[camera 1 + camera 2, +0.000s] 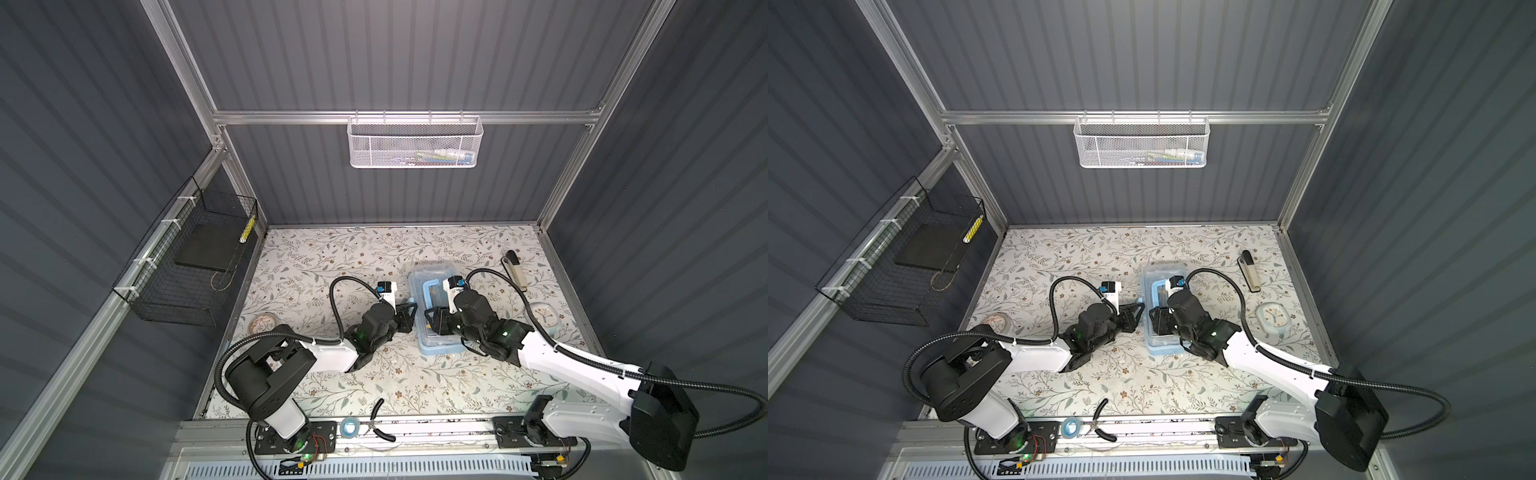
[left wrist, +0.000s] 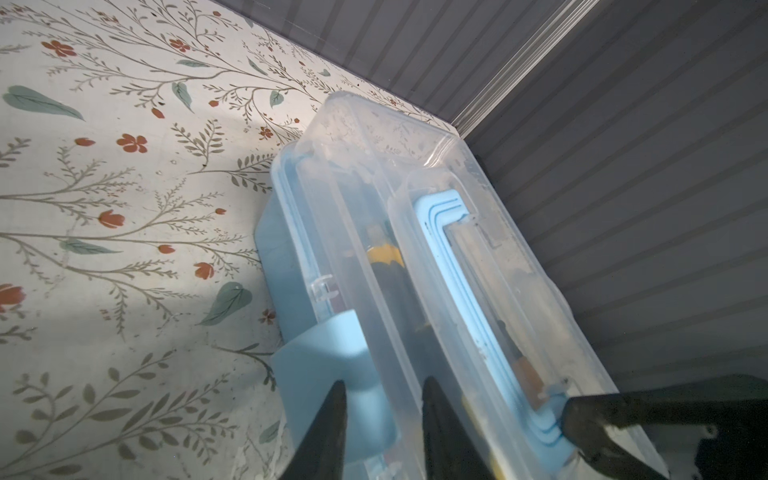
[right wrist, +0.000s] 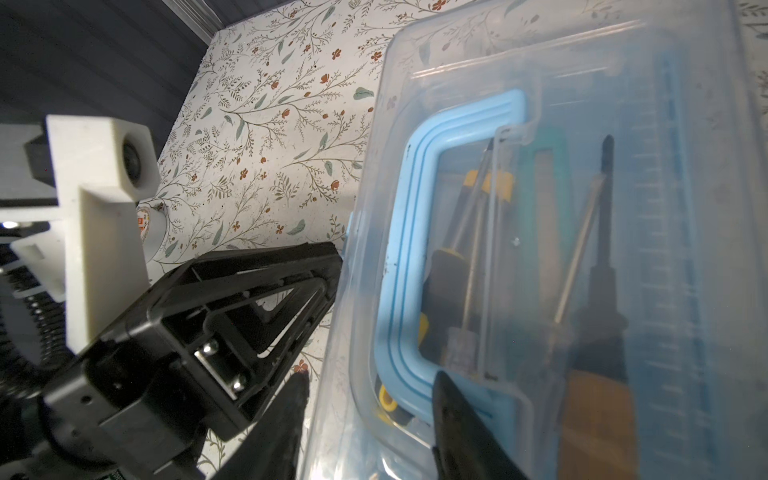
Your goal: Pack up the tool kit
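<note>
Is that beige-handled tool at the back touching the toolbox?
Apart. Both top views show bare floral table between the beige-handled tool and the toolbox.

White mesh basket (image 1: 414, 143) hangs on back rail, contents unclear. Black wire basket (image 1: 187, 266) on left wall, dark slab (image 1: 205, 247) inside. Pale blue clock (image 1: 544, 318) lies on floral table (image 1: 332, 257), right side. Round dish (image 1: 262, 322) near left edge.
</note>
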Controlling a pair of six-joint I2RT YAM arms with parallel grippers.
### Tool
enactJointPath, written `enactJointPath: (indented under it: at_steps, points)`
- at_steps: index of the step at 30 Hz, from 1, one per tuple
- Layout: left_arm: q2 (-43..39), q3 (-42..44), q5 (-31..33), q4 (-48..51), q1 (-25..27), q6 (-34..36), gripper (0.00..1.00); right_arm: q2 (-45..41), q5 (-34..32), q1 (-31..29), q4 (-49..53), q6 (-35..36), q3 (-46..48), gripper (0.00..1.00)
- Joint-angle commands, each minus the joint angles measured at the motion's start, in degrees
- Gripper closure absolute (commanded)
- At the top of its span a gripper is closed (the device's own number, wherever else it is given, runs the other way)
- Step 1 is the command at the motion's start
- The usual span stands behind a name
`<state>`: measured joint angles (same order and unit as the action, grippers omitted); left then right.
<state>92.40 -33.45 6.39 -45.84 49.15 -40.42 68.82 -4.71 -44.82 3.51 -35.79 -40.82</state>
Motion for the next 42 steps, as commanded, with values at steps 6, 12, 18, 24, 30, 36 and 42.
enactJointPath:
  at_steps: [6,12,18,24,30,36,42]
  points:
    - [2.58,-1.6,-4.87,-1.75,0.39,-0.38,0.76,-1.02,-0.85,0.34,3.07,0.04,1.09,0.5]
    - [3.48,-1.06,-5.42,-2.93,0.37,-0.98,0.77,-0.85,-0.39,0.43,2.9,-0.55,1.27,0.51]
    - [4.19,-0.31,-6.49,-4.32,0.34,-1.35,0.72,-3.3,0.73,0.43,3.94,-1.39,1.4,0.51]
    - [4.86,0.8,-6.39,-6.03,0.42,-1.79,0.7,-10.54,1.06,2.37,6.89,-1.24,1.12,0.5]
    - [4.79,2.84,-4.23,-7.43,0.42,-2.79,0.7,-16.3,-1.75,10.34,13.61,-2.11,0.14,0.49]
    - [2.27,5.72,-1.39,-8.75,-0.04,-2.36,0.67,-17.15,5.7,19.41,10.28,-2.77,3.77,0.5]
    - [0.22,5.49,-0.49,-4.82,-1.15,-0.93,0.65,-15.23,6.08,22.49,8.34,-2.82,4.98,0.5]
